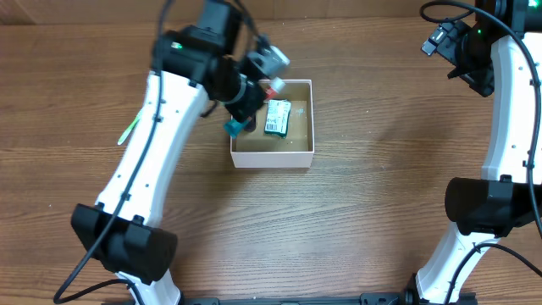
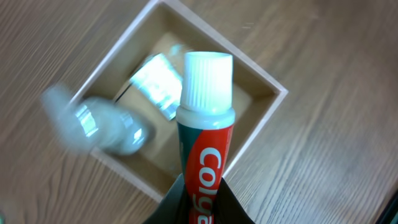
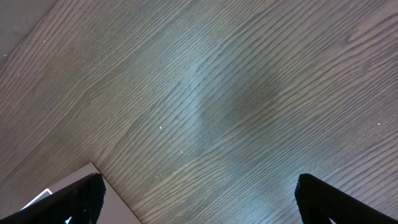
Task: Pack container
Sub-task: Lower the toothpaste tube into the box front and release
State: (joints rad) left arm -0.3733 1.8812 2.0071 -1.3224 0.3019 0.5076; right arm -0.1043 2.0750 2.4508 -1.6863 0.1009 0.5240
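Note:
The container (image 1: 273, 158) is a square white box with a brown floor, at the table's middle; its rim shows in the left wrist view (image 2: 271, 88). A green-and-white soap packet (image 1: 277, 118) lies inside it, seen blurred in the left wrist view (image 2: 157, 79). My left gripper (image 1: 251, 91) is shut on a red Colgate toothpaste tube (image 2: 205, 137) with a white cap, held above the box's left part (image 2: 203, 202). A blurred clear object (image 2: 99, 123) shows over the box's left wall. My right gripper (image 3: 199, 199) is open and empty, far right at the back (image 1: 461, 52).
A thin green item (image 1: 128, 130) lies on the wood table left of the left arm. The held tube's teal end is over the box's left wall. A white flat corner (image 3: 59, 194) shows beside the right gripper's left finger.

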